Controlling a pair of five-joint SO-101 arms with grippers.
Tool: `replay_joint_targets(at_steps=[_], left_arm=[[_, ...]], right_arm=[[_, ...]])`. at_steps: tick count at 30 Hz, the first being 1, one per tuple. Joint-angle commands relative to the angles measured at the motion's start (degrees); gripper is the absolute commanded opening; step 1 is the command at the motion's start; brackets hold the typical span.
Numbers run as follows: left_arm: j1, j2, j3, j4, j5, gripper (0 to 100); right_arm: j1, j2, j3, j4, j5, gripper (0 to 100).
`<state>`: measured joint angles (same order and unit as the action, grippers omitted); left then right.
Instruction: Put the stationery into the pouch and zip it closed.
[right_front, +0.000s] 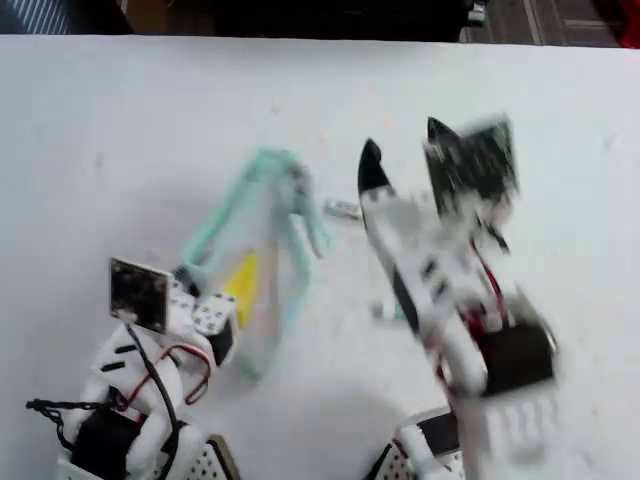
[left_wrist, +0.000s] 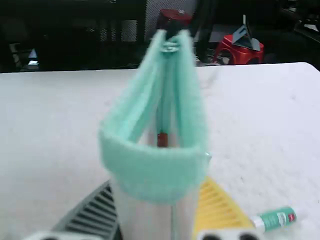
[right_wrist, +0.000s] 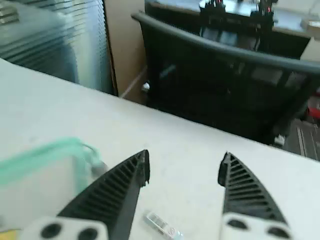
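One red item (left_wrist: 162, 139) deep inside the pouch (left_wrist: 152, 167), mostly out of sight.

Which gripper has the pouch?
The left gripper, shut on the pouch; the right gripper is open and holds nothing.

Bright even light; table (right_front: 300, 90) washed out.

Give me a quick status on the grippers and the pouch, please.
Left gripper shut on pouch, mouth open. Right gripper open, above table. Green-and-white tube and small clear piece loose on table. Nothing over the pouch mouth.
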<state>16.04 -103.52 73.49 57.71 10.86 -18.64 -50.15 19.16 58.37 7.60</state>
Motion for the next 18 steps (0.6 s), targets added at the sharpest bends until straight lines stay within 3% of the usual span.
replay_joint_targets(at_steps=[1,9,13,18], left_arm=[[-3.6,-0.7,-3.5,-3.1,0.2,2],[-9.0,-0.7,-3.6,-6.2,-3.4,2],[-9.0,-0.7,-3.3,-6.2,-3.4,2],[-8.8,-0.7,-2.2,-6.5,-3.3,2]], right_arm=[[4.4,8.4,-0.1,-2.0,2.9,21.2],[2.8,33.6,-3.6,-1.8,17.2,21.2],[1.1,45.5,-7.3,-1.8,22.1,21.2],[-1.0,57.2,-11.3,-1.9,33.7,21.2]])
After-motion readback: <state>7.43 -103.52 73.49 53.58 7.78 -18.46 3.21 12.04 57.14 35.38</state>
